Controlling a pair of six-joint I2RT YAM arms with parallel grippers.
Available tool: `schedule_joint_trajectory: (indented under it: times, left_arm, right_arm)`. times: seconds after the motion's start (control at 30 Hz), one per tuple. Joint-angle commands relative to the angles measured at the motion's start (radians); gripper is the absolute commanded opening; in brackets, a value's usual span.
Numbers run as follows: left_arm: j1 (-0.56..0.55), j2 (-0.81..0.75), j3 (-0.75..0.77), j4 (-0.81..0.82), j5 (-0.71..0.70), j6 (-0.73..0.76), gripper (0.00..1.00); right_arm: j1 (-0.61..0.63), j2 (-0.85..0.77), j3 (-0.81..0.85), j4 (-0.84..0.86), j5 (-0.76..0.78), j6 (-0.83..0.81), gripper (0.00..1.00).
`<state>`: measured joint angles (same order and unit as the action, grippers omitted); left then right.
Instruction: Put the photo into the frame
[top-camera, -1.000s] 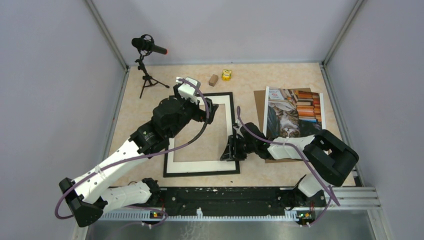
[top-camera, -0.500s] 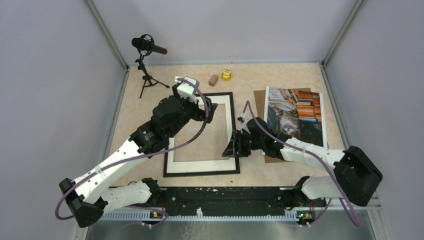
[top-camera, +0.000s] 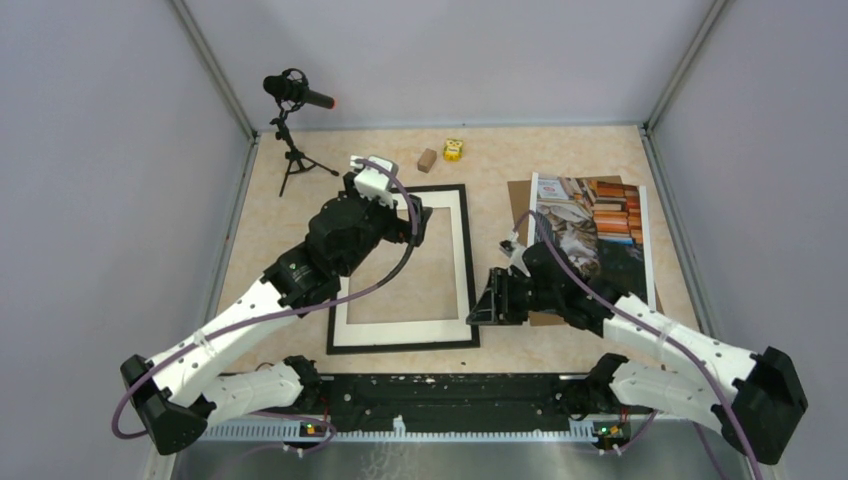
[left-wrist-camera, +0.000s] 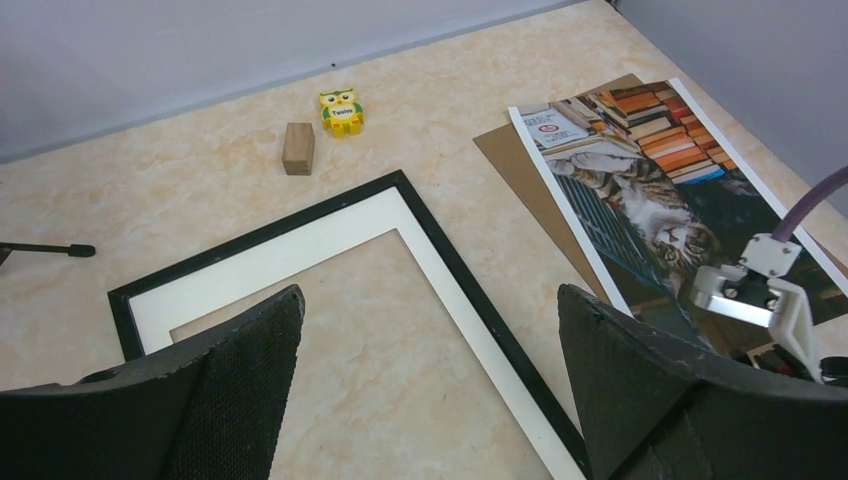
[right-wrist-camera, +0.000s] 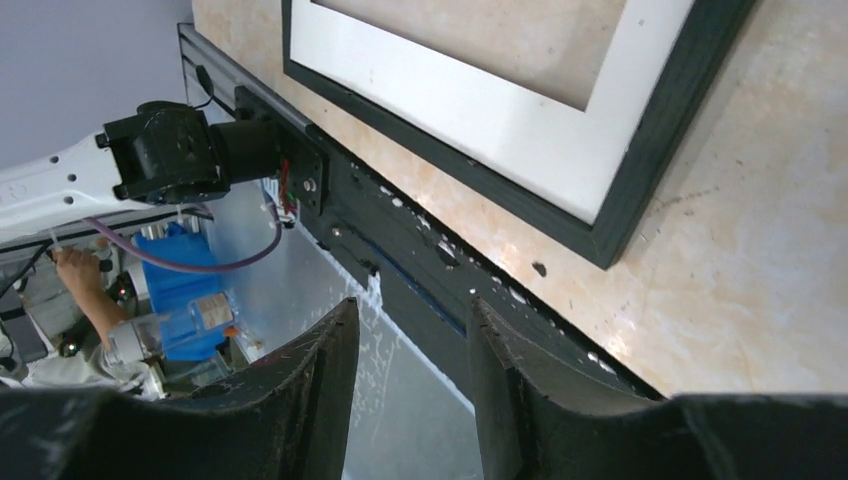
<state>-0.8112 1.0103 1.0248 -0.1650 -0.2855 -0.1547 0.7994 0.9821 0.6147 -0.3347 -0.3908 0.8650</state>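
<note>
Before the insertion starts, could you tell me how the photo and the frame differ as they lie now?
The frame is black with a white mat and an open middle showing the table; the photo is a colour print with a white border. The frame lies directly on the table, the photo on a brown cardboard board. Both lie flat and are rectangular.

Black frame (left-wrist-camera: 270, 258), cat photo (left-wrist-camera: 660, 210), owl toy (left-wrist-camera: 341, 110)
</note>
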Motion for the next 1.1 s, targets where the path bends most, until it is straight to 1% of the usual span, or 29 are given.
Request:
schedule_joint_trajectory:
  times: [0.0,0.13,0.17,0.2,0.23,0.27,0.3,0.33,0.5,0.6,0.7,0.73,0.8,0.87,0.93,1.0,1.07]
  left_arm:
    - [0.005,0.008,-0.003,0.053,-0.014,-0.003,0.99]
    - [0.006,0.037,0.001,0.051,0.017,-0.010,0.99]
    - [0.005,0.046,0.001,0.050,0.022,-0.013,0.99]
    - [0.004,0.057,0.002,0.050,0.030,-0.019,0.99]
    - [0.003,0.069,0.006,0.045,0.040,-0.024,0.99]
    - [0.004,0.087,0.014,0.042,0.054,-0.031,0.99]
    - [0.002,0.107,0.024,0.033,0.074,-0.039,0.99]
    - [0.001,0.130,0.041,0.021,0.099,-0.051,0.99]
    - [0.001,0.299,0.146,-0.078,0.264,-0.132,0.99]
    - [0.000,0.389,0.168,-0.090,0.455,-0.216,0.99]
    - [-0.016,0.473,0.133,-0.024,0.592,-0.318,0.99]
    - [-0.030,0.504,0.121,0.007,0.621,-0.346,0.99]
    - [-0.057,0.574,0.118,0.052,0.643,-0.395,0.99]
    - [-0.074,0.652,0.149,0.073,0.681,-0.434,0.99]
    - [-0.095,0.733,0.185,0.101,0.711,-0.486,0.99]
    - [-0.113,0.804,0.195,0.186,0.736,-0.545,0.98]
    - [-0.129,0.843,0.173,0.275,0.747,-0.625,0.96]
  right_arm:
    - [-0.047,-0.094,0.009,-0.177,-0.004,-0.003,0.43]
    - [-0.184,-0.150,0.010,-0.245,-0.004,-0.003,0.43]
    - [-0.222,-0.156,0.010,-0.245,-0.004,-0.003,0.80]
    - [-0.262,-0.161,0.007,-0.240,0.314,-0.003,0.87]
    - [-0.311,-0.163,0.006,-0.239,0.415,-0.003,0.88]
    - [-0.333,-0.163,0.004,-0.238,0.412,-0.003,0.89]
    - [-0.368,-0.162,0.002,-0.236,0.403,-0.263,0.89]
    - [-0.412,-0.160,0.002,-0.233,0.397,-0.219,0.89]
    - [-0.595,-0.144,-0.005,-0.223,0.325,-0.224,0.90]
    - [-0.701,-0.146,-0.032,-0.189,0.258,-0.224,0.90]
    - [-0.792,-0.150,-0.079,-0.141,0.210,-0.217,0.90]
    - [-0.843,-0.146,-0.093,-0.122,0.195,-0.217,0.90]
    - [-0.913,-0.126,-0.115,-0.094,0.161,-0.226,0.90]
    - [-0.966,-0.096,-0.131,-0.070,0.137,-0.239,0.90]
    - [-0.971,-0.062,-0.133,-0.052,0.133,-0.254,0.89]
    - [-0.971,-0.028,-0.139,-0.033,0.107,-0.264,0.89]
    - [-0.971,-0.015,-0.151,-0.016,0.106,-0.265,0.89]
